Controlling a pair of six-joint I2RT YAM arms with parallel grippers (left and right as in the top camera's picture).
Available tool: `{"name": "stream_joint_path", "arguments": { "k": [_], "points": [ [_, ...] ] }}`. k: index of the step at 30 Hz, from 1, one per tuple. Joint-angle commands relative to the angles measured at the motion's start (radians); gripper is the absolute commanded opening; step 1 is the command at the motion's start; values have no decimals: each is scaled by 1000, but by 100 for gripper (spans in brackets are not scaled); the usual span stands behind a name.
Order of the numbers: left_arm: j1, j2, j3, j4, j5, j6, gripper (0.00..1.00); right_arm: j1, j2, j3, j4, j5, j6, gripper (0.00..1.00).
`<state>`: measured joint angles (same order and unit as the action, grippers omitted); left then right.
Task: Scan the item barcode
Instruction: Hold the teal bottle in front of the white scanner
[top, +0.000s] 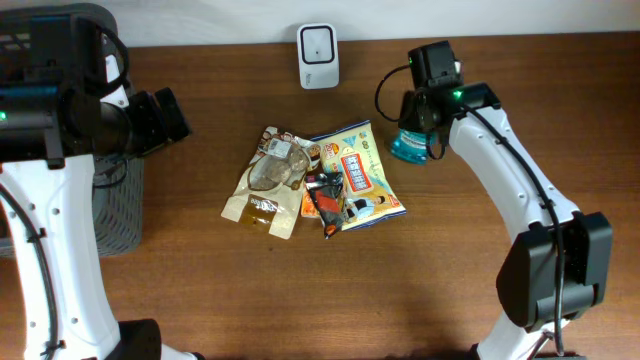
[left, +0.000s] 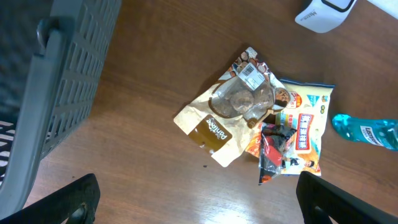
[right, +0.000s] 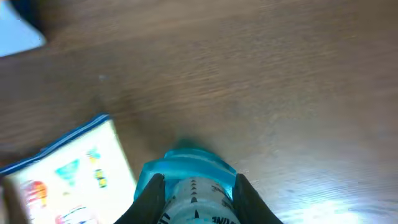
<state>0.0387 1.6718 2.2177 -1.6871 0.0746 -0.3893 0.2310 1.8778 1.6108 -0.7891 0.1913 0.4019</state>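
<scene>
right wrist view shows it best: the right gripper (right: 198, 194) is mostly closed, with its two dark fingers (right: 152, 198) pressed against either side of the teal bottle (right: 193, 169), so it has a grip on it. the lower part of the bottle runs off the bottom of the frame, and the label print there is too blurry to read. can't make out a barcode on it from any angle. from overhead the bottle sits at about 2 o'clock from the snack pile, mostly hidden under the wrist, with only a teal sliver poking out. the white scanner (top: 318, 42) is up at 12 o'clock on the table (top: 300, 300), well apart from the bottle. the left gripper (left: 196, 193) is spread as wide as it goes and holds nothing, hanging over at 9 o'clock by the grey basket (left: 68, 74). its camera looks down at a brown pouch (left: 214, 127) overlapping a colourful packet (left: 308, 121), with a small dark red packet (left: 273, 152) lying on top. the bottle is cut off at that view's right edge.
</scene>
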Motion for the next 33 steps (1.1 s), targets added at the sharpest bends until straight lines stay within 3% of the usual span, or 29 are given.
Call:
{"name": "stream_joint_path", "arguments": {
  "k": [1, 2, 8, 11, 14, 18, 22, 30, 33],
  "points": [
    [-3, -4, 2, -1, -4, -10, 99, 3, -2, 83, 23, -211, -4, 4],
    [-3, -4, 2, -1, -4, -10, 99, 3, -2, 93, 71, -328, 32, 4],
    [-3, -4, 2, -1, -4, -10, 99, 5, 11, 93, 302, -366, 298, 4],
    [-3, -4, 2, -1, -4, -10, 99, 5, 81, 93, 444, -446, 509, 4],
    [-3, -4, 2, -1, -4, -10, 99, 5, 227, 93, 721, -651, 800, 4],
    [-3, -4, 2, -1, -4, -10, 99, 5, 374, 93, 1031, -813, 1077, 4],
    [-3, -4, 2, -1, -4, -10, 99, -11, 388, 93, 1166, -804, 1200, 4],
    [-3, -4, 2, -1, -4, -10, 99, -69, 418, 93, 1165, -702, 1475, 5],
    [-3, -4, 2, -1, -4, -10, 99, -86, 421, 93, 1164, -708, 1511, 4]
  ]
}}
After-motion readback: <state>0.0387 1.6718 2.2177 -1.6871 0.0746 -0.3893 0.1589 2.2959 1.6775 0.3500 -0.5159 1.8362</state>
